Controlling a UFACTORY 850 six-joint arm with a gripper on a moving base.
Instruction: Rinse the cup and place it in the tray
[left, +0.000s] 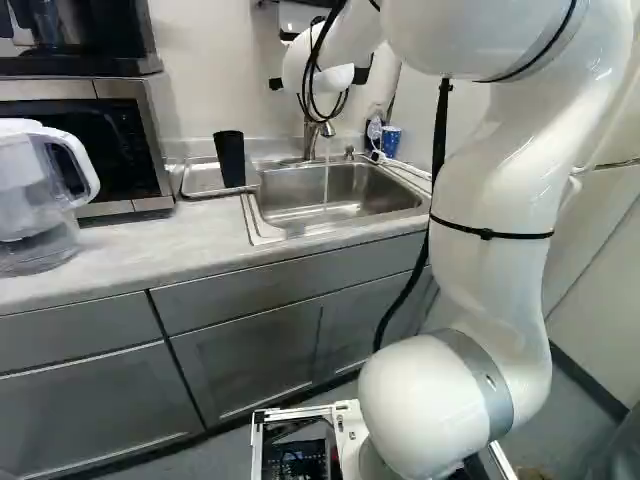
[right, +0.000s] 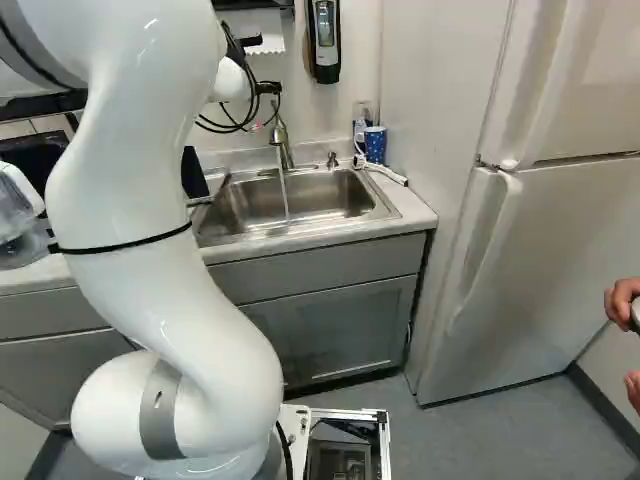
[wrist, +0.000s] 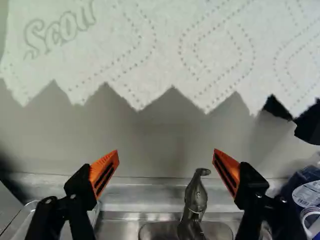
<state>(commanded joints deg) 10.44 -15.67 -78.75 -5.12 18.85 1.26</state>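
Note:
In the left base view my gripper (left: 362, 76) is up before the wall, above the sink (left: 345, 213), partly hidden by the wrist. The wrist view shows the gripper (wrist: 166, 156) open, nothing between its fingers, the faucet (wrist: 196, 197) lying beyond the gap. A black cup (left: 229, 158) stands wider end up on the metal tray (left: 203, 181) left of the sink; the arm partly covers this cup (right: 193, 172) in the right base view. A blue patterned cup (right: 375, 145) stands behind the sink's right corner. Water (right: 284, 192) runs from the faucet into the basin.
A paper towel (wrist: 165, 55) hangs ahead of the gripper. A soap dispenser (right: 325, 40) is on the wall. Beside the blue cup is a small bottle (right: 360, 130). A pitcher (left: 40, 190) and microwave (left: 110, 145) stand at the left; a fridge (right: 530, 270) at the right.

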